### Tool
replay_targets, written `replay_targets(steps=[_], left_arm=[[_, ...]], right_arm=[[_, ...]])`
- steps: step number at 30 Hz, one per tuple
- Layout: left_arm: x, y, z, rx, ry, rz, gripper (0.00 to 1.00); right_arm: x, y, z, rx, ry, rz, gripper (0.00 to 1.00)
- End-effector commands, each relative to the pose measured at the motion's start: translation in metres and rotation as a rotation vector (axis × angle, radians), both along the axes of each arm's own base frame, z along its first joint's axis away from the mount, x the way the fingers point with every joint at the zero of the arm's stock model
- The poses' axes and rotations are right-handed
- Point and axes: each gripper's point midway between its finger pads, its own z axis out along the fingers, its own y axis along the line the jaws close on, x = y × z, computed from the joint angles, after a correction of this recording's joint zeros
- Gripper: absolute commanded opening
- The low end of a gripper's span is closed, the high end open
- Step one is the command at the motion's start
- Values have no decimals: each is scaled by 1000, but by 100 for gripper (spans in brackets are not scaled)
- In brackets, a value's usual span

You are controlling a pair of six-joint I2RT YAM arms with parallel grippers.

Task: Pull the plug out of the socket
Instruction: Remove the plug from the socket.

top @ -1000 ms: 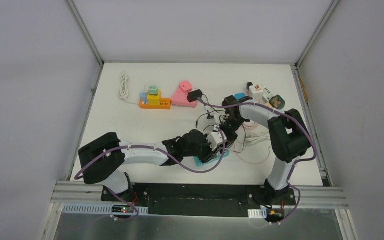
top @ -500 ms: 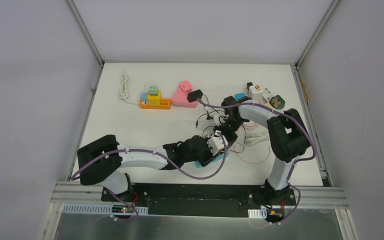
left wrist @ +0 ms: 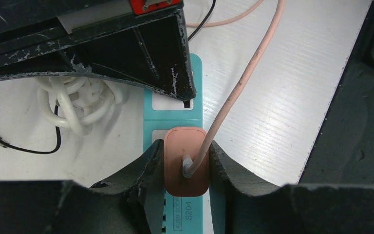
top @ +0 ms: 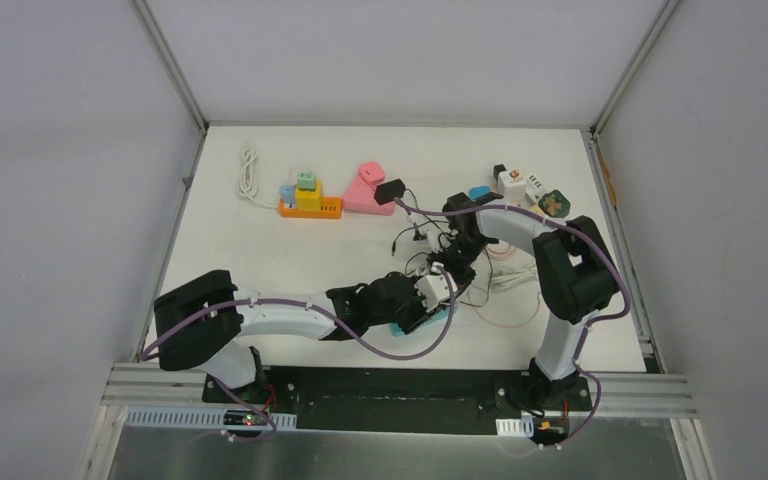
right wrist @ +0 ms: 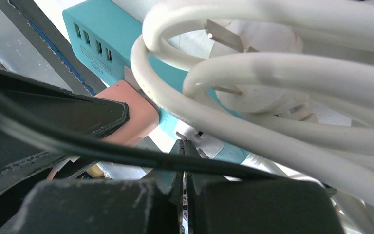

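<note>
Your top camera looks down from above the near edge over the whole worktop [top: 260, 260]. Both wrist cameras sit very close, sharing the teal power strip [left wrist: 175, 119] and pink plug [left wrist: 177, 168].

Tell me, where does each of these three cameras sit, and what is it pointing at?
Top external: fixed above and behind, looking down on the white table; the left arm and right arm both show.
Left wrist: on the left arm, looking down at the pink plug in the teal power strip; the left jaws pinch the plug's sides.
Right wrist: low over the table, looking past the closed right jaws at a coiled white cable.
Shared: both wrist views show the plug and strip.
</note>
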Motion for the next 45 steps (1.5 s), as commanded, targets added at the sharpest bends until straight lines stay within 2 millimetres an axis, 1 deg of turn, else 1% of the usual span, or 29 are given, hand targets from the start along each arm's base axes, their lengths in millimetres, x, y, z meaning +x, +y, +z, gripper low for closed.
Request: replay_targets(steps=[1,4,8,9,11,14,16,17,19,21,23,26,30,32,37,38,41,43,45], left_arm=[[8,16,-1,122,-130,43,0],[5,12,3,79,-85,53,0],[0,2,15,-76,69,10,0],[1,3,17,-108,115,16,0],[4,5,16,-123,138,23,0],[10,10,12,-72,89,52,0],[11,13,9,1,-20,61,0],[7,11,10,30,-68,57,0],[6,12,11,77,-148,56,0],[7,13,12,111,-194,69,0],[8,15,13,125,-203,80,0],[5,13,19,76,-151,93,0],[-3,2,34,-138,93,28,0],[-3,0,43,-222,145,4,0],[-1,5,42,-172,100,8,0],[-2,5,42,-139,51,10,0],[-4,7,30,37,-147,13,0],[-5,7,22,122,-204,11,0],[-5,4,18,146,-210,7,0]], right_arm=[[23,-21,-37,-131,-131,71,0],[23,-21,-38,-134,-127,72,0],[22,-21,-39,-139,-119,76,0],[22,-21,-40,-141,-116,76,0],[21,-22,-40,-144,-116,79,0],[22,-22,-41,-147,-118,81,0],[22,-22,-41,-151,-118,81,0],[22,-23,-41,-152,-118,81,0],[22,-23,-41,-152,-117,82,0],[22,-23,-42,-154,-117,82,0],[21,-23,-42,-155,-115,83,0],[21,-23,-43,-158,-112,84,0],[21,-23,-43,-163,-107,85,0],[21,-24,-43,-163,-109,85,0],[21,-24,-44,-167,-109,85,0],[21,-24,-44,-167,-111,86,0],[21,-24,-44,-168,-110,86,0],[21,-24,-44,-170,-110,87,0],[21,-24,-44,-171,-109,87,0]])
